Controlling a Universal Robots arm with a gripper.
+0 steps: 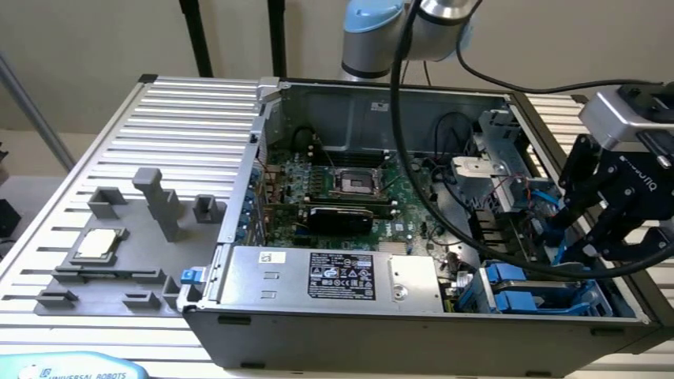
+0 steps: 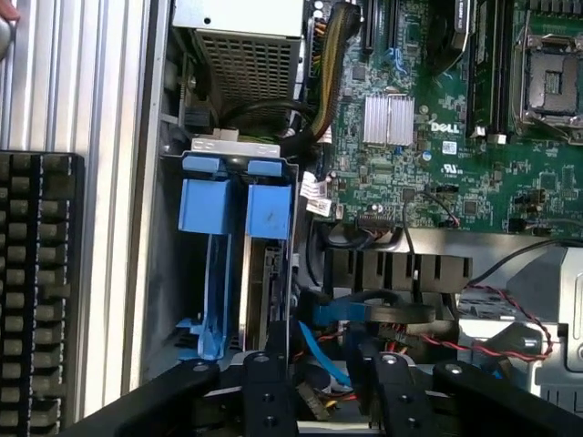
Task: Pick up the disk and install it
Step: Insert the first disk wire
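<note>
Blue-framed disk [image 2: 269, 214] edge-on in drive cage [image 2: 239, 144] | empty blue carrier [image 2: 208, 205] alongside | jaws apart, near disk

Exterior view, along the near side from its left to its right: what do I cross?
Grey fixture tray carrying the square silver chip → blue latch → silver box with black-and-white label → blue drive carriers → gripper.
</note>
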